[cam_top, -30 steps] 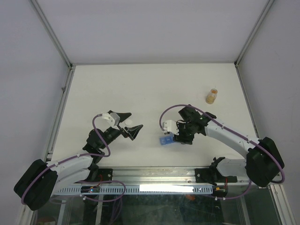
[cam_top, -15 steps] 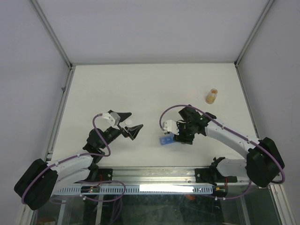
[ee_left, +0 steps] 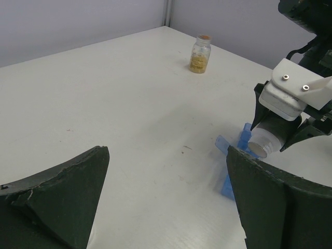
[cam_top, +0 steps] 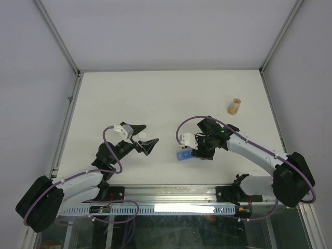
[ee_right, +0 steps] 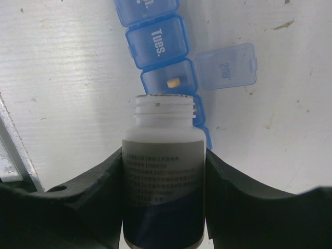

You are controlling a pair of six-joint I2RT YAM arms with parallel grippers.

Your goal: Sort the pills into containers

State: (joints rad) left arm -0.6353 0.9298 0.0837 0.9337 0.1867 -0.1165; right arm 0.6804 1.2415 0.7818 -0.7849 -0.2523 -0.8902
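1. Pills: one tablet (ee_right: 173, 82) sits in an open cell of the blue organiser strip (ee_right: 155, 41) on the worktop (ee_left: 129, 93). It looks tiny, light and likely to roll.
2. Your right claw (ee_right: 164, 161) grips the uncapped white bottle (ee_right: 163, 176) mid-body, so tip it gently.
3. Your left claw (ee_left: 167, 171) hangs spread and empty.

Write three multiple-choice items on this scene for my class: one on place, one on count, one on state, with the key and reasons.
1. Where does the amber jar stand? A near left corner; B centre; C right side, beyond the right gripper.
2. How many pills show in the blue strip's open cell? A one; B none; C three.
3. The white bottle is: A capped, upright; B uncapped, held by the right gripper; C lying flat.
Key: C, top view shows it alone there; A, one pill lies beside the Tues. cell; B, its bare threaded mouth juts past the fingers.
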